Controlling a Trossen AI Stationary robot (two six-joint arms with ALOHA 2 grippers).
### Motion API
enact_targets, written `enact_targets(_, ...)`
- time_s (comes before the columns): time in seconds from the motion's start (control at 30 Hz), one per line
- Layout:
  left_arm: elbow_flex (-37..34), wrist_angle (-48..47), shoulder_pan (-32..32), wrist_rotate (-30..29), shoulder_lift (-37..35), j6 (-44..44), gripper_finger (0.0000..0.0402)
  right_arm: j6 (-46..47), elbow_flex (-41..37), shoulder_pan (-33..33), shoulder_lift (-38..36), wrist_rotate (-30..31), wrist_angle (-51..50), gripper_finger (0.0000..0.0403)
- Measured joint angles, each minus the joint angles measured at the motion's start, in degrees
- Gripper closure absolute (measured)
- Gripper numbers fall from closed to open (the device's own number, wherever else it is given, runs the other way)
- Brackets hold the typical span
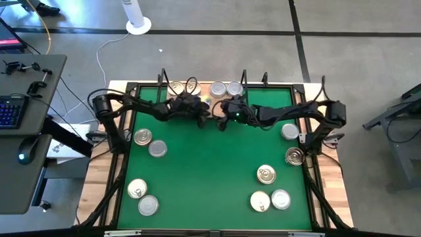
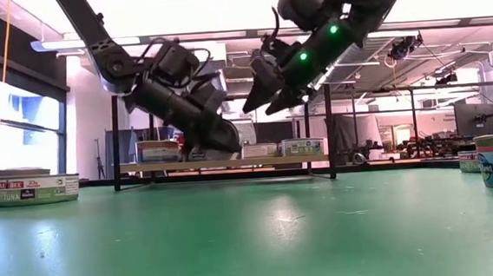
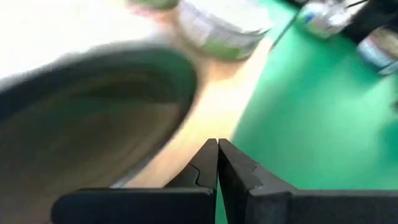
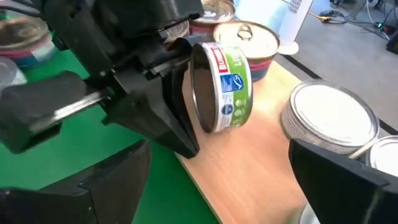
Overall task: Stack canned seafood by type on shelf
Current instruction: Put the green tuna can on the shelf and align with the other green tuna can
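Observation:
The shelf (image 1: 197, 87) is a tan board (image 4: 261, 155) with black uprights at the mat's far edge. On it a green-labelled can (image 4: 224, 87) stands on its rim, its dark flat face (image 3: 93, 124) turned toward my left gripper (image 4: 188, 146), which is shut right beside it. Other cans sit flat on the board: a gold-lidded one (image 4: 249, 38) on top of another, and a silver-lidded one (image 4: 333, 118). My right gripper (image 4: 217, 180) hangs open above the board's near edge with nothing between its fingers, higher than the left gripper (image 2: 229, 143) in the low view. My left gripper has its shut fingers (image 4: 180, 124) beside the upright can, with a gap to its flat dark face. The fingers slant down from the table's left and slightly far side. The can stands on edge on the board, tipped slightly toward the fingers.
Loose cans lie flat on the green mat (image 1: 204, 171): a pair at the left (image 1: 150, 142), a pair at the near left (image 1: 142, 197), several at the near right (image 1: 266, 174) and two by the right arm's base (image 1: 293, 145). The mat's middle is bare.

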Motion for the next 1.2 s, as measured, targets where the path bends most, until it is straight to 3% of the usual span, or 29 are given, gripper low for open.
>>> enact_targets(0.3, 0.0, -5.8, -5.0, -0.5, -11.7, 1.7, 0.0402, -1.7, 0.0, 3.0, -4.0, 0.3, -9.2, 0.0029)
enact_targets(0.47, 3.8, -18.5, -7.0, -8.9, -20.4, 9.0, 0.0402, -1.6, 0.0, 8.3, -4.4, 2.3, -13.0, 0.0029)
enact_targets(0.6, 9.8, -32.2, -7.5, -15.4, -22.7, 18.5, 0.0388, 0.3, 0.0, 14.1, -4.4, 4.8, -17.1, 0.0029)
enact_targets(0.7, 13.7, -38.7, -6.7, -15.5, -22.3, 23.2, 0.0348, 4.1, -0.1, 18.9, -4.4, 8.2, -20.8, 0.0029)
enact_targets(0.83, 14.9, -41.6, -4.1, -15.1, -20.7, 26.6, 0.0263, 10.5, -0.6, 25.5, -4.4, 14.0, -25.0, 0.0029)
enact_targets(1.03, 14.9, -42.5, 0.8, -12.1, -16.3, 31.0, 0.0128, 17.8, -0.6, 34.1, -4.4, 23.7, -28.8, 0.0029)
enact_targets(1.2, 14.9, -40.3, 4.5, -9.3, -11.6, 34.5, 0.0059, 19.3, -0.6, 36.9, -4.4, 25.7, -28.6, 0.0029)
